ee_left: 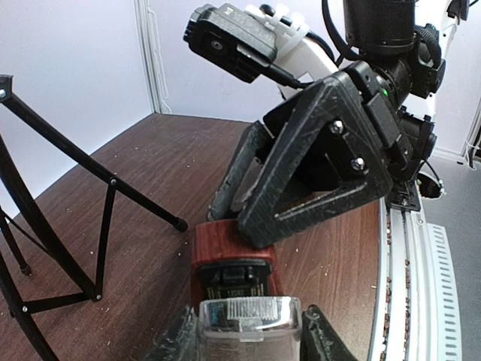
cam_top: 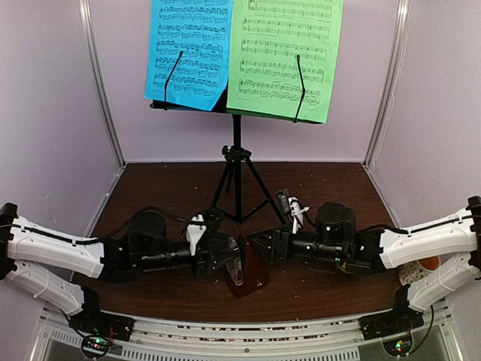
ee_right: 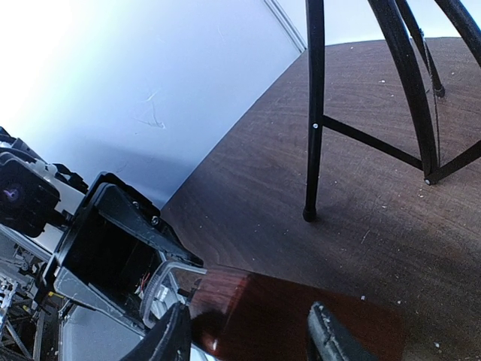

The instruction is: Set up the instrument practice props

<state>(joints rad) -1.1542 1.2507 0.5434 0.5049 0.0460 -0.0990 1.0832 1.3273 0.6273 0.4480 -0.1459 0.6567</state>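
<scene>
– On the brown table (cam_top: 165,188), what was the biggest thing?
– The tall black music stand (cam_top: 237,150). It stood on three legs at the back, in the middle. A blue sheet (cam_top: 188,53) was on the left of its desk and a green sheet (cam_top: 285,53) on the right, side by side. A thin black clip lay over each one.
– And where was the metronome (ee_left: 229,244)?
– It was held up in the air above the front of the table, before the stand's legs, between the two arms. It was small and red-brown.
– Who held it?
– The left arm did. The right gripper (ee_right: 248,338) was half open and opening at the red-brown body, one finger on each side. The left gripper (ee_left: 248,340) pinched the clear cover (ee_left: 248,316) at the other end.
– Anything smaller?
– A mug (cam_top: 425,265) peeked out under the right arm, near the right wall
</scene>
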